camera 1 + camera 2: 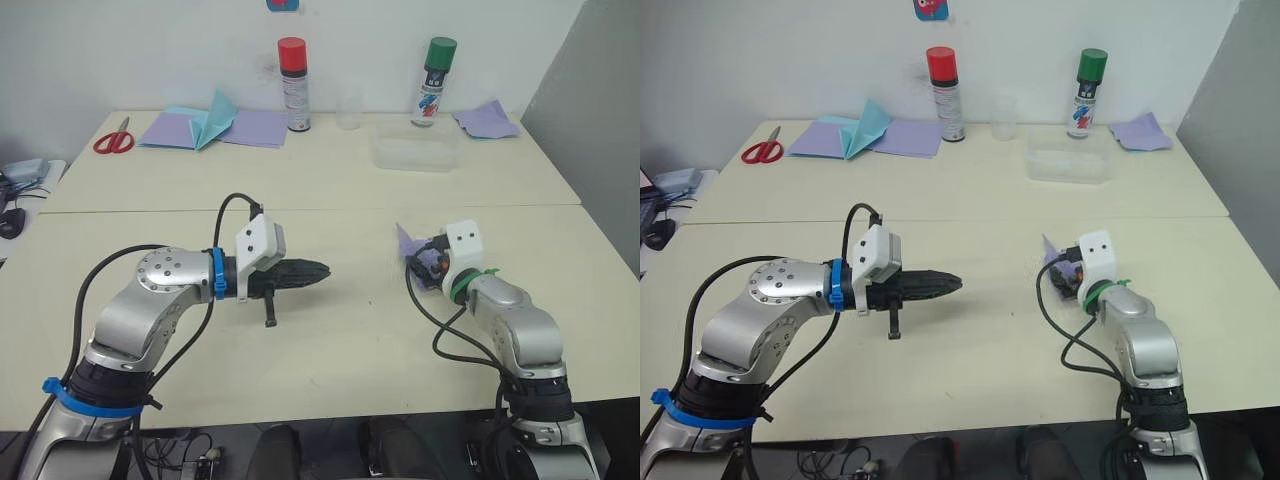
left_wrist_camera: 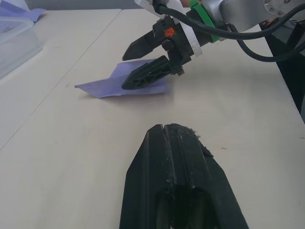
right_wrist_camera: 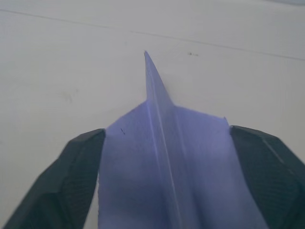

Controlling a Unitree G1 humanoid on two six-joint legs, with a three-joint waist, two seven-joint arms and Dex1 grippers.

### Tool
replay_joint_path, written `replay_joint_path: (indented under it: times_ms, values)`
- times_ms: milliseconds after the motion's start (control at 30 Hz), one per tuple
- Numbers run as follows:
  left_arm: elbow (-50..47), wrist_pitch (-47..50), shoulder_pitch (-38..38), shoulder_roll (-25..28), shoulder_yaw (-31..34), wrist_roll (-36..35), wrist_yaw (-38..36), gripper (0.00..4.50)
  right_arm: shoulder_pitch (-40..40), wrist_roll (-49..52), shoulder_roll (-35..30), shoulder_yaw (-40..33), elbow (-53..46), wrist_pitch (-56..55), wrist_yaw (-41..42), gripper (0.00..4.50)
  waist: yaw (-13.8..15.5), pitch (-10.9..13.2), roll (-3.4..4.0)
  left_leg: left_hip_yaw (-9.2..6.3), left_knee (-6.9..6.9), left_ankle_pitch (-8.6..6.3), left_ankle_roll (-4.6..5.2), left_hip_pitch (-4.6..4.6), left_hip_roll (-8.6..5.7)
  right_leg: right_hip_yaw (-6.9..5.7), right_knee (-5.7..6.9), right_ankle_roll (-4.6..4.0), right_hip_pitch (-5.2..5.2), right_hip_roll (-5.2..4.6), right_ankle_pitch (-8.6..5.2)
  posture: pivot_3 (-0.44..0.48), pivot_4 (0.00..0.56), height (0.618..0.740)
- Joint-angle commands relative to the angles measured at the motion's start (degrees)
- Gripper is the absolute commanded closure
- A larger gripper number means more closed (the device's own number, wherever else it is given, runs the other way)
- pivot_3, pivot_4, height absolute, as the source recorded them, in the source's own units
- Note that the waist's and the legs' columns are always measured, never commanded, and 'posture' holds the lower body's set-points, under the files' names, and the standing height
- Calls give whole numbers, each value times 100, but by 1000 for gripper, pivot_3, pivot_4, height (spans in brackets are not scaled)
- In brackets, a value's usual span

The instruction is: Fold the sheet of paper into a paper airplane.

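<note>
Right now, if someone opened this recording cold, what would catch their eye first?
The right hand stands out first, its fingers spread on either side of the folded sheet of paper, a lavender shape with a pointed nose on the near right of the table. Opposite it, the left hand hovers with fingers pressed together, holding nothing. At the back edge, red-capped and green-capped spray cans stand upright.
</note>
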Motion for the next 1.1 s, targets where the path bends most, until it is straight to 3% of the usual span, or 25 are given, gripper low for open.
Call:
replay_joint_path:
  times_ms: [33, 167, 233, 333, 400, 533, 667, 900, 1100]
  values:
    - [-170, -117, 15, 36, 222, -5, 47, 4500, -235, 137, -44, -36, -552, -9, -10, 14, 0, 0, 0, 0, 0, 0, 0, 0, 1, 0, 0, 0, 0, 0, 0, 0, 150, 740]
    - [-149, -88, 93, 118, 408, -52, 54, 4500, -511, 591, -464, -79, -906, 67, 676, 14, 0, 1, 1, -1, 0, 0, 0, 0, 0, 2, 0, 0, 0, 0, 0, 0, 150, 740]
    - [3, -251, 123, 231, 554, 71, 38, 4500, -645, 1105, -959, -169, -966, 69, 1496, 14, 0, 2, 2, -1, 1, 0, 0, -1, -1, 3, 0, 0, -1, -1, 0, 0, 150, 740]
    - [341, -272, 206, 635, 995, -45, -246, 4500, -765, 2264, -2263, -567, -788, 71, 3539, 14, 2, 6, 6, 1, 0, -1, 1, -1, -2, -3, -5, 0, 1, -1, 0, 0, 150, 740]
    - [490, -299, 260, 807, 1167, -109, -389, 4500, -812, 2757, -2794, -761, -549, 102, 4227, 14, 4, 7, 5, 2, -2, -1, 2, -1, -1, -7, -8, -4, 1, -2, -2, 0, 150, 740]
    - [1105, -508, 873, 1373, 1923, -82, -800, 3468, -480, 2288, -4648, -760, 833, -1586, 6531, 0, 10, 15, 15, 7, -5, -2, 4, 1, -1, -9, -12, -8, 1, -5, -5, 0, 150, 740]
    - [1446, -798, 1154, 1527, 2312, 27, -734, 2251, -495, 2136, -5136, -755, 1790, -2235, 6976, 0, 1, 16, 14, 19, -8, -5, 9, 8, 4, -12, -11, -15, 0, -33, -10, 0, 150, 740]
    - [1377, -465, 897, 1714, 2449, 111, -315, 24, -759, 1899, -5220, -773, 2590, -2761, 6990, 0, -5, 18, 18, 26, -6, -4, 7, 13, 5, -6, 0, -9, -1, -38, -7, 0, 150, 740]
    - [1263, -649, 825, 1693, 2168, 456, -71, 24, -977, 1779, -4980, -617, 2991, -2996, 6901, 0, -13, 19, 20, 45, -8, -5, 7, 11, 4, 1, -2, -6, -5, -42, -5, 0, 150, 740]
